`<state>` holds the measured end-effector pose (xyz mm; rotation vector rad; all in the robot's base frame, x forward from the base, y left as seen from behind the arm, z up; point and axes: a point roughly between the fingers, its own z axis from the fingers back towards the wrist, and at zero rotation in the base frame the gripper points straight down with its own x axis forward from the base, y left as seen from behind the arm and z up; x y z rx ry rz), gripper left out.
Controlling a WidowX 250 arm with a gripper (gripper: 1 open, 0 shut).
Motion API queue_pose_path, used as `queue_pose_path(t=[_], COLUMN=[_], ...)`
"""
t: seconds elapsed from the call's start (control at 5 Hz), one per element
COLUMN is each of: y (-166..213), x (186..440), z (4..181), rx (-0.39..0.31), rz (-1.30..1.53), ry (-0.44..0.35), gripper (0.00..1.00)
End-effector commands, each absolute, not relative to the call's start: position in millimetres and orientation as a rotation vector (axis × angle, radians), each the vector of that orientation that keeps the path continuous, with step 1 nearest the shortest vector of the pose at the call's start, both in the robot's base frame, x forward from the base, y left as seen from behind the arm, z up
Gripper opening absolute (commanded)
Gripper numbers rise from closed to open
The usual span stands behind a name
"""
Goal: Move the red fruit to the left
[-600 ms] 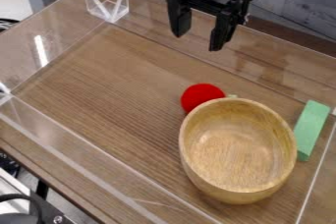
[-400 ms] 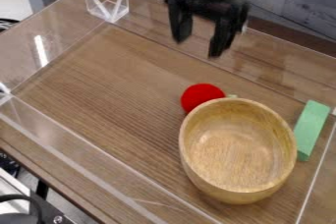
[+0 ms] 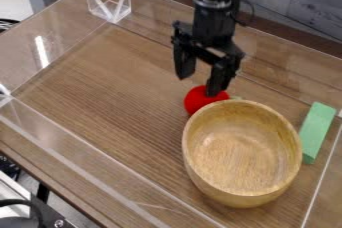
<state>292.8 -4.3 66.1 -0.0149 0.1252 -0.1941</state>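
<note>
The red fruit point(image 3: 199, 100) is a small round bright-red ball lying on the wooden table just behind the wooden bowl's rim. My black gripper point(image 3: 203, 75) points straight down right above it, fingers spread open on either side of the fruit's top. The fingertips point(image 3: 182, 70) hang at about the fruit's upper edge and partly cover it. Nothing is held between the fingers. I cannot tell whether they touch the fruit.
A large wooden bowl point(image 3: 242, 153) stands in front of the fruit at the right. A light-green block point(image 3: 317, 130) lies beside the bowl at the far right. Clear acrylic walls point(image 3: 107, 6) ring the wooden table, and free surface lies to the left.
The gripper has come down and toward the camera from the back of the table to just above the red fruit. It stays open. The fruit has not moved.
</note>
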Motion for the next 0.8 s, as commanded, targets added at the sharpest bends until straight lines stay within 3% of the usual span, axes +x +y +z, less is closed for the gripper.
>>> queue_pose_path(t=[0.0,0.4,0.6], y=[-5,-3,-1], x=[301,305,307], z=[65.6,50.9,45.9], rx=[-0.01,-0.006,-0.003], rz=[-0.24,-0.282,-0.285], ry=[0.081,0.078,0.082], gripper=[1.0,1.0,0.0])
